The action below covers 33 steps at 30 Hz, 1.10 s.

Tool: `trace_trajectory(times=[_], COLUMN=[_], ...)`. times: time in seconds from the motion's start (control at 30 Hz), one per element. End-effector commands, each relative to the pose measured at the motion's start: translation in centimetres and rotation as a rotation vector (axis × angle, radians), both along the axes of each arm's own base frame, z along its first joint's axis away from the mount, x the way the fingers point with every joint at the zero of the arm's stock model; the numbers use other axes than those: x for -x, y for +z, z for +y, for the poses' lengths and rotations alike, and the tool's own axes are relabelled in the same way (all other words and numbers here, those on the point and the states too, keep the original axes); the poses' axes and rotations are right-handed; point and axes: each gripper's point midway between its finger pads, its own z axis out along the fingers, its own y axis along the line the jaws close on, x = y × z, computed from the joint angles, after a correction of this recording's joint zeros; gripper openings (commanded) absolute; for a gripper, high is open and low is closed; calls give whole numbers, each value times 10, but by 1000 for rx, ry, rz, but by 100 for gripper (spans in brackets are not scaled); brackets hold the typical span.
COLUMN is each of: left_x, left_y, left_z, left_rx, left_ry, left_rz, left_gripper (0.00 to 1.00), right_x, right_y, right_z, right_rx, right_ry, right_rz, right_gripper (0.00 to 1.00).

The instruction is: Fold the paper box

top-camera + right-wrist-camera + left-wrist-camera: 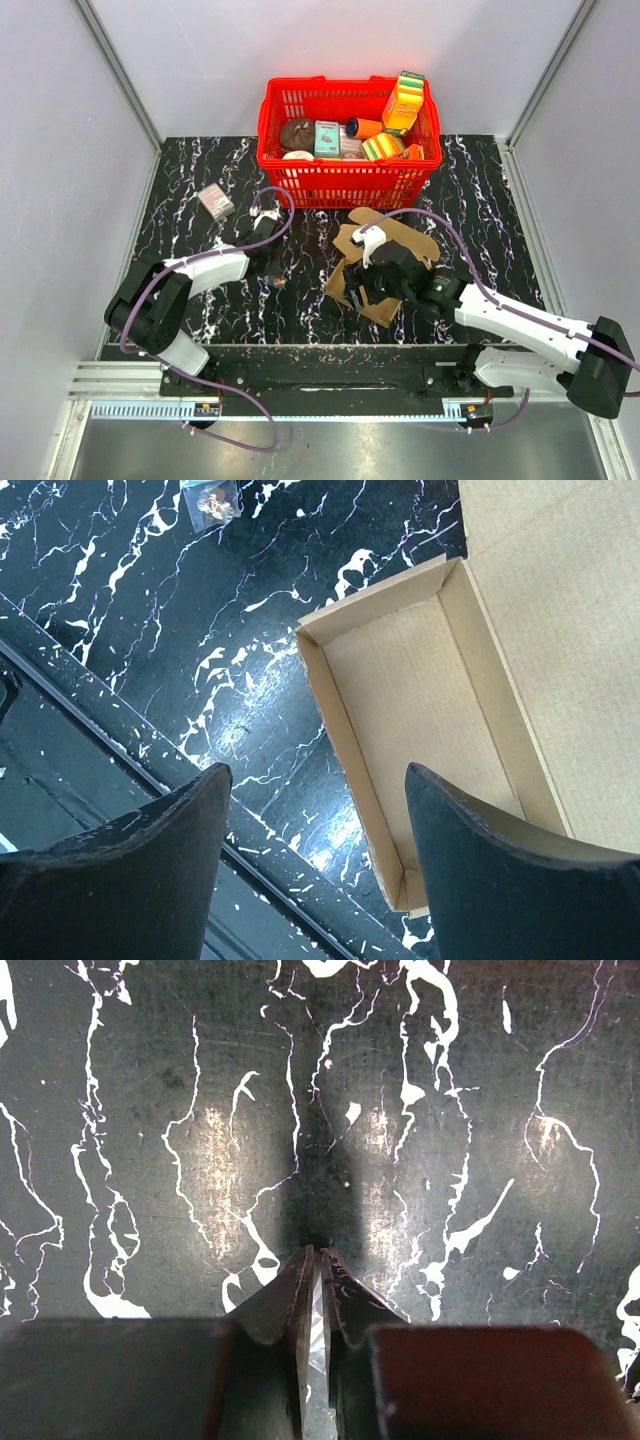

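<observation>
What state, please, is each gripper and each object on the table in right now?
paper box: partly folded, side walls raised into a tray, large flap open.
left gripper: shut, holding a small clear plastic bag.
right gripper: open, empty, hovering over the paper box.
red basket: upright, filled with packages.
small pinkish-grey box: lying apart, left of the basket.

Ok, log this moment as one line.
left end effector: shut, holding small clear plastic bag, over table | right end effector: open, above paper box | box: walls up, unclosed
</observation>
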Motion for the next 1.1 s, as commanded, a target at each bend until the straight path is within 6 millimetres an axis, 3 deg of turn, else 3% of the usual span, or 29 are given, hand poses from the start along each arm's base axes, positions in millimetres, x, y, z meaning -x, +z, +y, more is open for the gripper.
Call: trace_trajectory(times=[0.0, 0.23, 0.43, 0.6, 0.7, 0.83, 1.0, 1.07], left_x=[-11, -17, -12, -7, -1, 14, 37, 42], left_y=[21, 69, 93, 121, 148, 181, 211, 211], left_z=[-7, -13, -16, -30, -51, -94, -152, -170], left_rx=[17, 73, 119, 195, 257, 336, 419, 432], left_ry=[-8, -43, -75, -135, -204, -331, -505, -557], left_rz=[-46, -150, -197, -248, -297, -340, -398, -401], left_gripper=[11, 8, 0, 0, 0, 0, 0, 0], right_x=[-5, -8, -10, -12, -14, -15, -15, -15], right_y=[20, 44, 57, 70, 83, 104, 121, 126], right_z=[-2, -8, -13, -24, -33, -44, -64, -71], right_rx=[-51, -78, -87, -88, -95, -127, -141, -153], right_ry=[-12, -43, -59, -94, -126, -164, -230, -258], right_rz=[-48, -95, -120, -158, -193, -236, -280, -295], right_gripper=[77, 76, 77, 77, 77, 77, 77, 78])
